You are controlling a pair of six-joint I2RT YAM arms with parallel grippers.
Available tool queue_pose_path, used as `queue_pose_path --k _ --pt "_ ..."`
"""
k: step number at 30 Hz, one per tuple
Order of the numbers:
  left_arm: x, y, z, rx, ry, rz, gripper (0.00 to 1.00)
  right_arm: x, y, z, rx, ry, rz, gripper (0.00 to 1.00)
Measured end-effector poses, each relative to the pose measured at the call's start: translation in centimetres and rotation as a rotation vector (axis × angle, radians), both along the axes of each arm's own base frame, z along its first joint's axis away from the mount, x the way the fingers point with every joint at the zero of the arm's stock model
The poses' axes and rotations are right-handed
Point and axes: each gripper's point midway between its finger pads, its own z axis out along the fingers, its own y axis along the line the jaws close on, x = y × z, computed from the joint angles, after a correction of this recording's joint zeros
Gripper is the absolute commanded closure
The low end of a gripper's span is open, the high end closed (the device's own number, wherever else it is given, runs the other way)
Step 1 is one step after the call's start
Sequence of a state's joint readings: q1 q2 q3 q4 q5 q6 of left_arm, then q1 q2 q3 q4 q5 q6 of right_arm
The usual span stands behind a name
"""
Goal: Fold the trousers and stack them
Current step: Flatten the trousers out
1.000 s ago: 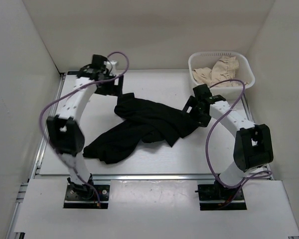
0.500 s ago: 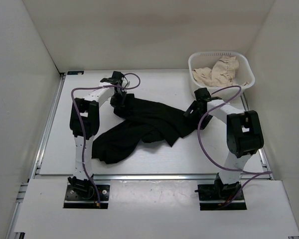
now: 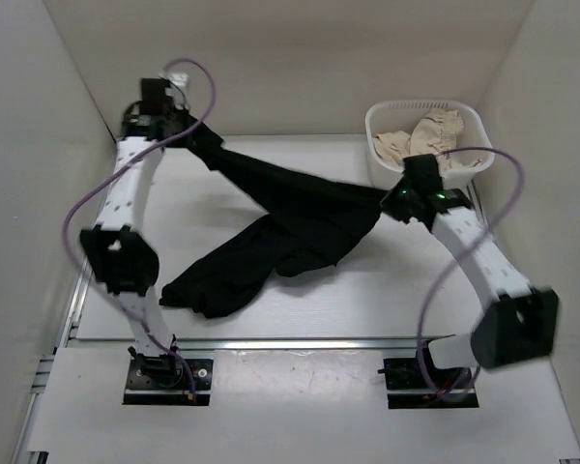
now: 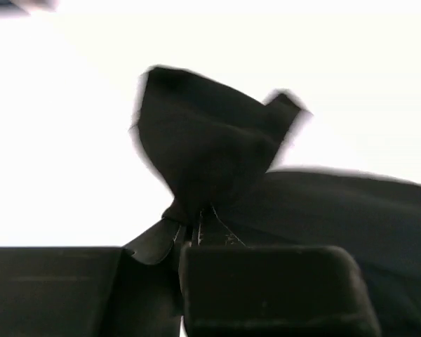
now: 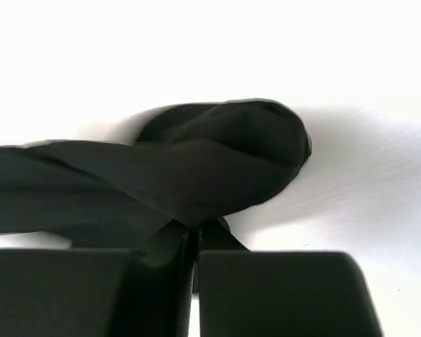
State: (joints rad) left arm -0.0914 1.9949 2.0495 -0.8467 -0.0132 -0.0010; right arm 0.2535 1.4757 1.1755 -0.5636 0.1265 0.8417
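The black trousers [image 3: 300,208] are stretched between my two arms, with one band of cloth pulled taut from the back left to the right. Their legs trail down onto the table toward the front left [image 3: 213,280]. My left gripper [image 3: 195,135] is raised at the back left and shut on a corner of the trousers [image 4: 203,154]. My right gripper [image 3: 391,198] is shut on another corner of the trousers [image 5: 217,161] just in front of the basket. In both wrist views the jaws are pinched together with black fabric bunched at their tips.
A white basket [image 3: 382,121] stands at the back right and holds a beige frilly-edged cloth [image 3: 425,137]. White walls enclose the table on the left, back and right. The arm bases sit at the near edge.
Both grippers have closed on the trousers and risen. The left went to the back left corner, the right toward the basket, pulling the cloth taut between them.
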Motion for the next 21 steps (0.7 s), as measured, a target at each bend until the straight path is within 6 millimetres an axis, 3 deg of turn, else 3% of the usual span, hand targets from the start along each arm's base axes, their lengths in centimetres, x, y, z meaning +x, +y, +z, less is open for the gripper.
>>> queue_pose_path --k 2,4,5,7,8,9,11,13,14,16,17,19,21 --pt "-3.4 1.5 7.9 -0.022 -0.149 0.023 0.86 -1.5 -0.3 7.2 0.042 -0.203 -0.003 1.0" --pt "-9.7 2.0 14.1 -0.038 -0.283 0.024 0.86 -4.2 -0.8 12.8 0.091 -0.384 -0.005 1.0" --pt "-13.0 2.2 15.2 -0.042 -0.312 0.021 0.86 -5.9 -1.1 13.9 0.11 -0.43 -0.008 1.0" --pt "-19.9 2.0 15.2 -0.049 -0.339 0.002 0.86 -9.4 -2.0 13.7 0.139 -0.464 -0.017 0.67" --pt "-22.5 2.2 13.6 -0.045 -0.31 0.004 0.86 -10.6 -2.1 12.3 0.149 -0.444 -0.018 0.5" --pt "-24.6 2.6 11.7 -0.038 -0.273 0.013 0.86 -12.1 -2.2 9.5 0.147 -0.38 -0.008 0.34" --pt "-28.1 3.4 5.1 -0.013 -0.083 0.037 0.86 -14.7 -1.9 3.0 0.152 -0.208 0.006 0.22" --pt "-31.1 4.0 -1.8 0.016 0.147 0.054 0.86 -18.7 -2.0 -3.3 0.14 0.012 0.015 0.07" --pt "-32.7 4.3 -4.8 0.036 0.258 0.064 0.86 -21.0 -2.4 -5.5 0.129 0.109 0.007 0.04" --pt "-36.8 5.5 -10.0 0.097 0.446 0.093 0.86 -23.5 -3.4 -6.2 0.108 0.164 -0.015 0.01" --pt "-38.7 6.0 -11.3 0.124 0.499 0.105 0.86 -23.3 -3.6 -5.4 0.111 0.124 -0.023 0.01" --pt "-41.4 7.2 -12.6 0.18 0.541 0.134 0.7 -23.1 -4.1 -3.0 0.104 0.062 -0.043 0.01" --pt "-42.3 8.0 -12.5 0.216 0.531 0.162 0.36 -22.2 -4.1 -1.5 0.094 0.052 -0.04 0.01"
